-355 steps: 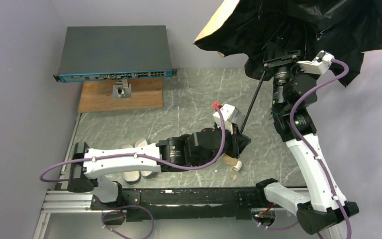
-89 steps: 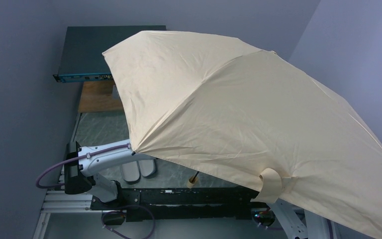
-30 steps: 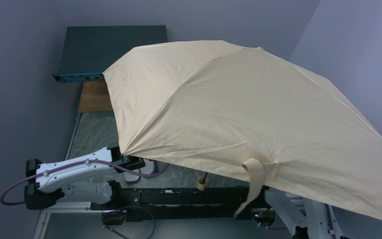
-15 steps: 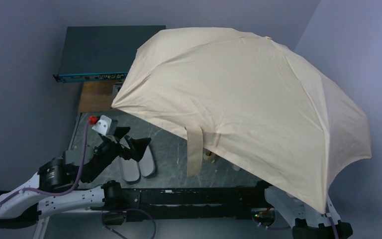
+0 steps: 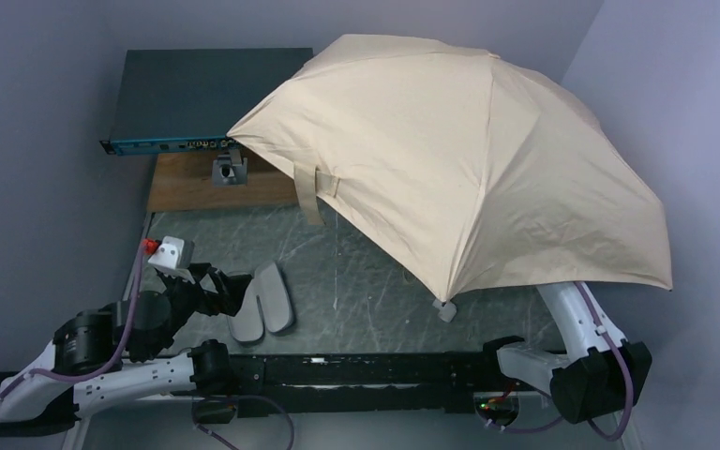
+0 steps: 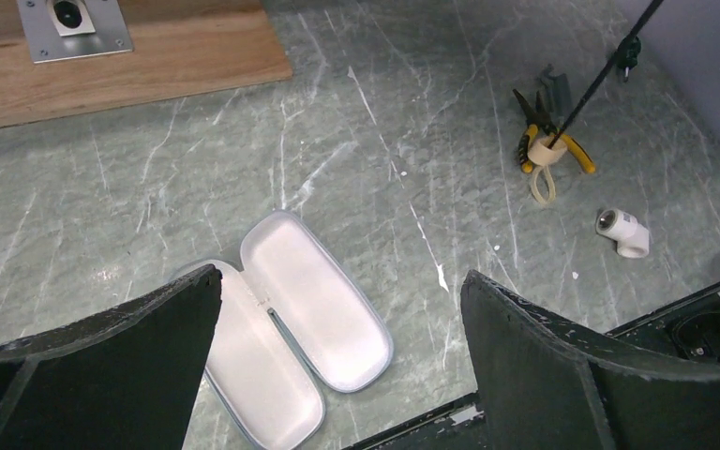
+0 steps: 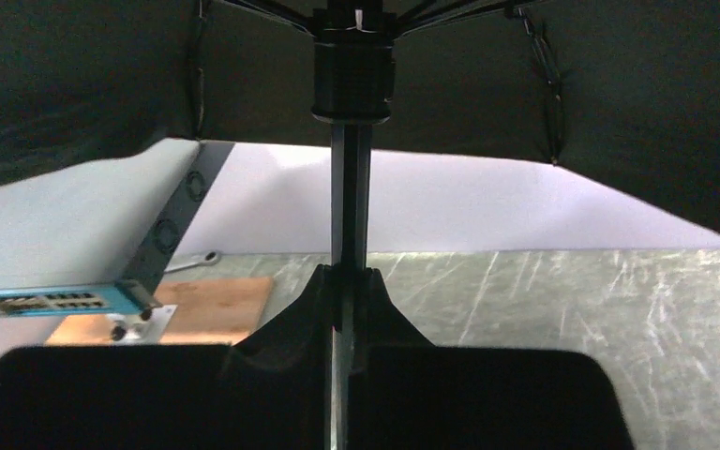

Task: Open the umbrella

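Note:
The umbrella is spread wide, its cream canopy covering the right half of the table, with a beige strap tab hanging at its left rim. My right gripper is shut on the black shaft, below the runner and the black underside. In the top view the canopy hides that gripper. The left wrist view shows the shaft slanting down to the tan handle and its loop. My left gripper stands open and holds nothing, low at the near left.
An open lavender-grey case lies under the left gripper. A white pipe fitting and yellow-handled pliers lie near the handle. At the back left are a network switch and a wooden board.
The canopy has swung to the left and now stands more upright. The left arm has pulled back to the near left, gripper now open.

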